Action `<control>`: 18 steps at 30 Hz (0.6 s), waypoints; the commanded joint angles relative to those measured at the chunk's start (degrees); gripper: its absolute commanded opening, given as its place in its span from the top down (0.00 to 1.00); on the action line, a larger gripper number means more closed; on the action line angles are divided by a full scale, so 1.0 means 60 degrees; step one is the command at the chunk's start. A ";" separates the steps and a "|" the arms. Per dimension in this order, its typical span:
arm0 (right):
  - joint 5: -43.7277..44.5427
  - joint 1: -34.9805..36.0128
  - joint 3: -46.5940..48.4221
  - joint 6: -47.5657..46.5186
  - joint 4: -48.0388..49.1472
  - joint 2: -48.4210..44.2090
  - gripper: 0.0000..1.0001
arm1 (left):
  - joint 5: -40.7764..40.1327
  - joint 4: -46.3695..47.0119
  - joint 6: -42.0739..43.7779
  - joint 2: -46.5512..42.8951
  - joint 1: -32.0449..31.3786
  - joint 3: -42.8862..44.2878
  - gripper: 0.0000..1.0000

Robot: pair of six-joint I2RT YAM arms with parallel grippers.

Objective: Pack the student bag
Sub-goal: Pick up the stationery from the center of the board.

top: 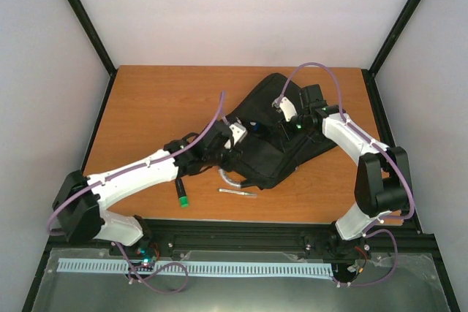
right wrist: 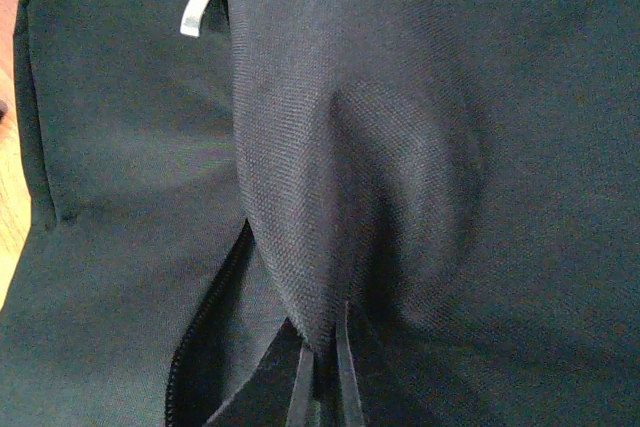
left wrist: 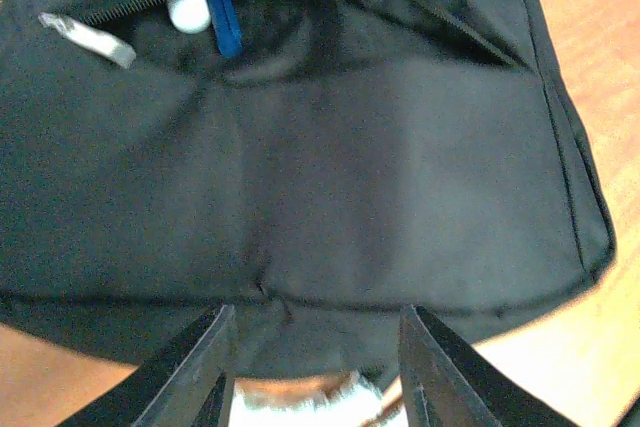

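The student bag is a large black fabric backpack lying flat on the middle of the table. My right gripper is shut on a raised fold of its black fabric beside an open zip; from above that gripper sits over the bag's upper part. My left gripper hovers open over the bag's lower edge, with nothing between its fingers. In the left wrist view a pocket stands unzipped, with a white item and a blue item inside.
A silver pen and a green-capped marker lie on the wooden table in front of the bag. The bag's grey loop handle curls toward the pen. Silver zip pulls hang loose.
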 commanded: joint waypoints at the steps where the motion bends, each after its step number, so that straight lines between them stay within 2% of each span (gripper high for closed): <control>1: -0.0587 0.0112 0.0167 -0.0077 -0.0047 0.0003 0.97 | 0.0156 -0.0924 -0.0349 -0.0667 -0.0676 -0.0524 0.51; 3: -0.0589 0.0109 0.0156 -0.0077 -0.0043 0.0021 0.97 | -0.0103 -0.1226 -0.0256 -0.0727 -0.1164 -0.0798 0.48; 7: -0.0540 0.0112 0.0174 -0.0092 -0.0049 0.0029 0.97 | -0.0481 -0.1536 -0.0340 -0.0604 -0.1905 -0.1205 0.49; 13: -0.0517 0.0078 0.0159 -0.0096 -0.0057 -0.0072 0.97 | -0.0640 -0.1592 -0.0140 0.0103 -0.2124 -0.1523 0.59; 18: -0.0553 0.0048 0.0160 -0.0106 -0.0080 -0.0054 0.97 | -0.0897 -0.1817 -0.0010 0.1189 -0.2260 -0.1173 0.55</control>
